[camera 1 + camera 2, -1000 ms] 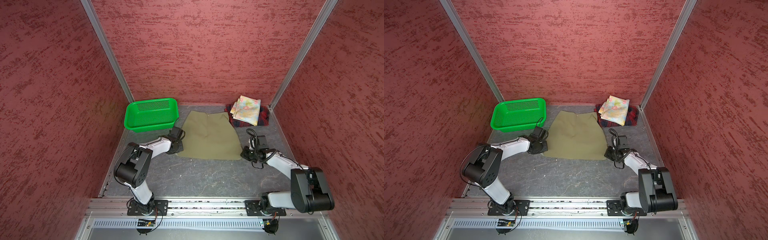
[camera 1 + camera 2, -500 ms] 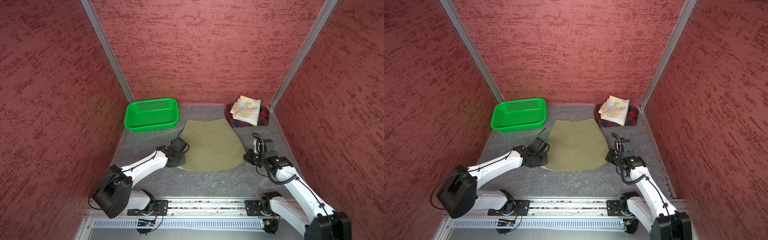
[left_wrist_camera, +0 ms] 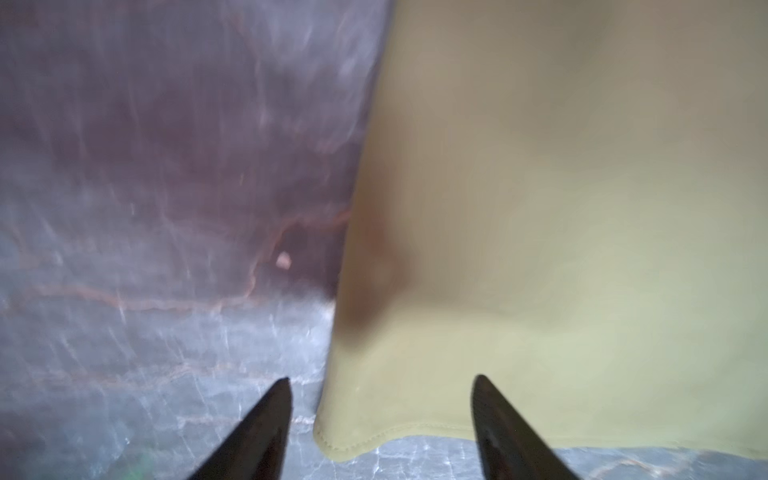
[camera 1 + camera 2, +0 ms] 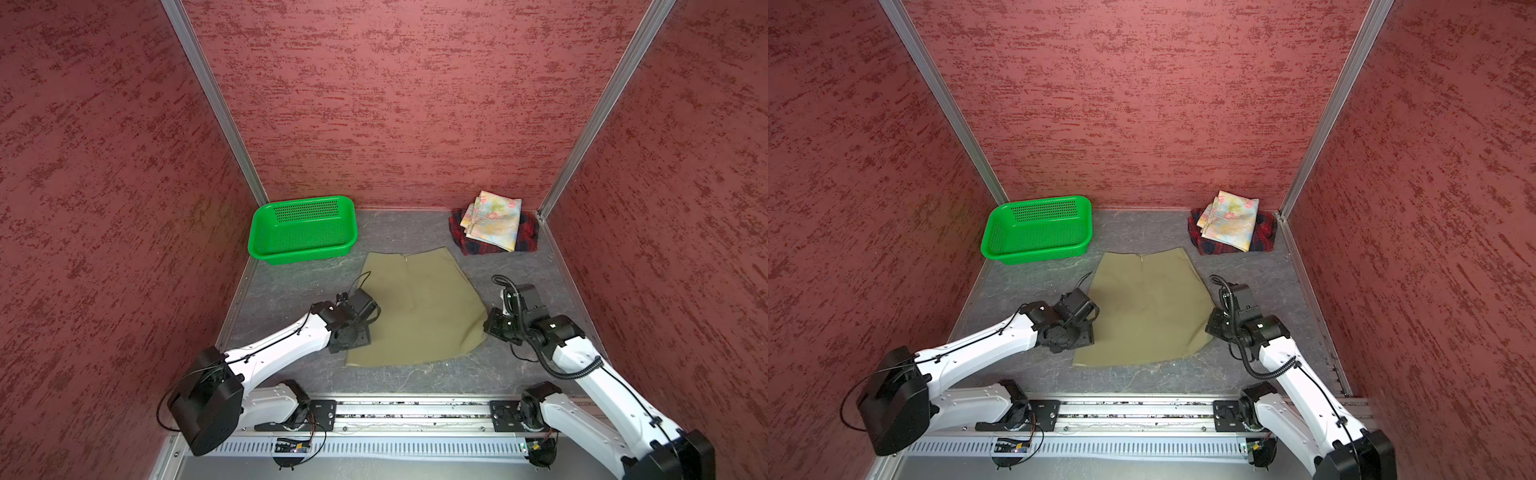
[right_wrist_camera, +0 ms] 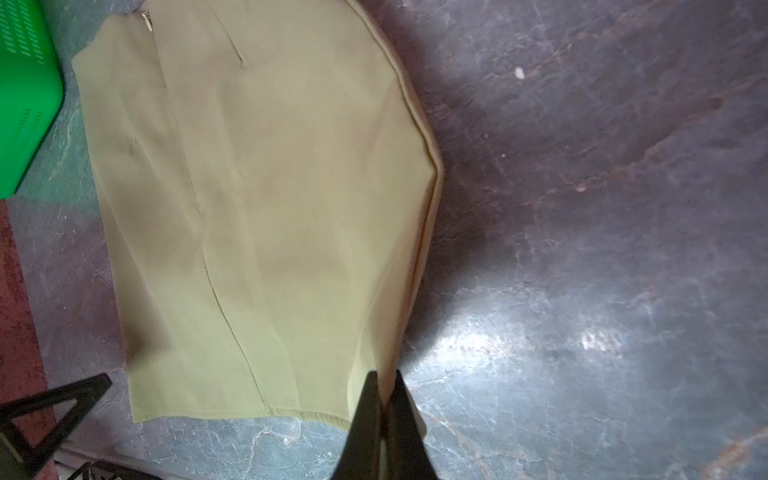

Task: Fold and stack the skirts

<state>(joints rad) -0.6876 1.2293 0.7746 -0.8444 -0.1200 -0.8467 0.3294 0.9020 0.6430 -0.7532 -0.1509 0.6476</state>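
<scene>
Left wrist view: my left claw (image 3: 381,378) stands open, its dark tapered fingers (image 3: 266,424) apart. The stitched hem corner of the olive skirt (image 3: 540,249) lies loose between them on the grey marbled table (image 3: 145,332). My right claw (image 5: 386,374) is pinched shut on the skirt's opposite hem corner. The smooth khaki cloth lies flat except where my right claw lifts its side, flaring from waistband to curved hem. In both top views the folded floral skirt (image 4: 494,222) rests on the plaid skirt (image 4: 528,237) in the far right corner, well apart from the perforated green basket (image 4: 299,254).
</scene>
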